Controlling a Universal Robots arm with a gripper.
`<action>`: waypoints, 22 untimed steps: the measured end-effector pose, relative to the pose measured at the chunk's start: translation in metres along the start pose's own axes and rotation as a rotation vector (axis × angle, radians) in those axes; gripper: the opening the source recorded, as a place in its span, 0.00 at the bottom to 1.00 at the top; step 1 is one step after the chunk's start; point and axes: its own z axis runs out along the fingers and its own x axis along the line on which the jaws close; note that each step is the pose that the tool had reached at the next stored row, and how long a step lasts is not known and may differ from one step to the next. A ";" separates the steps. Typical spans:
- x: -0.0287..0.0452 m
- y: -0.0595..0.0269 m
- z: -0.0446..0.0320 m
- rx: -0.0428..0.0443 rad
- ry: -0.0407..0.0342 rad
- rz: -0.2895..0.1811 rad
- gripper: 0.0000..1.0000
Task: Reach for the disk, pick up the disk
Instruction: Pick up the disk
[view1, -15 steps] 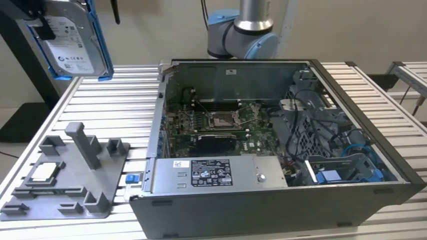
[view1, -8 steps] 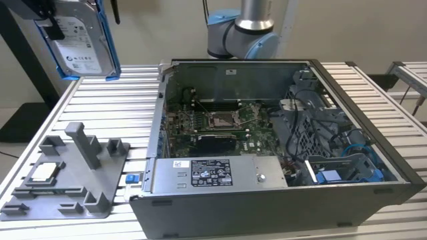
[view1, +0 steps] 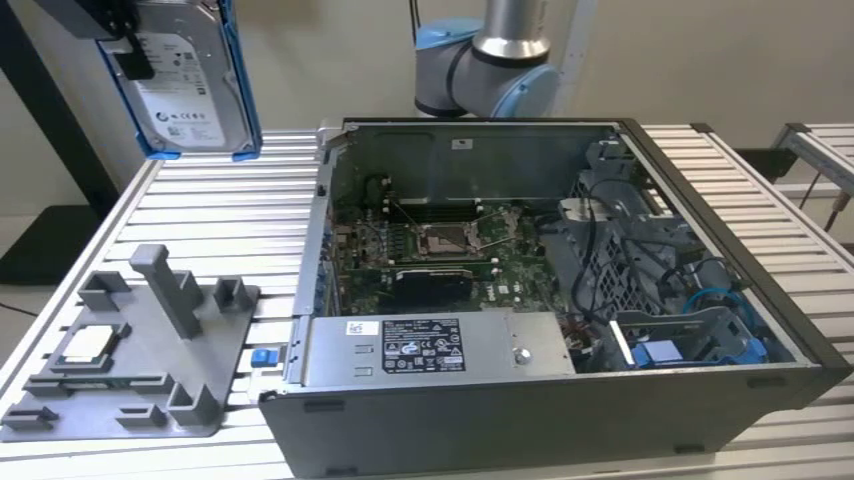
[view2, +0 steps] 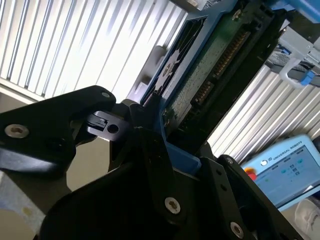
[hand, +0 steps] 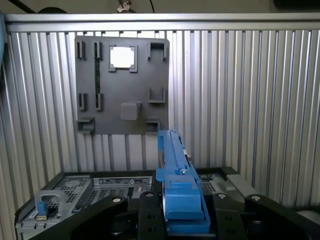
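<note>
Inside claw (hand: 183, 212): disk (hand: 172, 150) clamped edge-on across blue frame, likely for firm hold; below claw, well apart, grey tray (hand: 125, 87) and open computer case (view1: 534, 430); lift looks done

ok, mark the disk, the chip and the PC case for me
disk (view1: 198, 85), exterior view, on its white label.
chip (view1: 88, 343), exterior view, on its white top.
case (view1: 534, 430), exterior view, on its near outer wall.
</note>
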 end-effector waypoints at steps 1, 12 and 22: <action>-0.0001 -0.0021 0.0002 0.0000 0.0000 0.000 0.00; -0.0011 -0.0248 0.0021 -0.0003 0.0000 0.000 0.00; -0.0019 -0.0451 0.0037 -0.0006 0.0000 0.000 0.00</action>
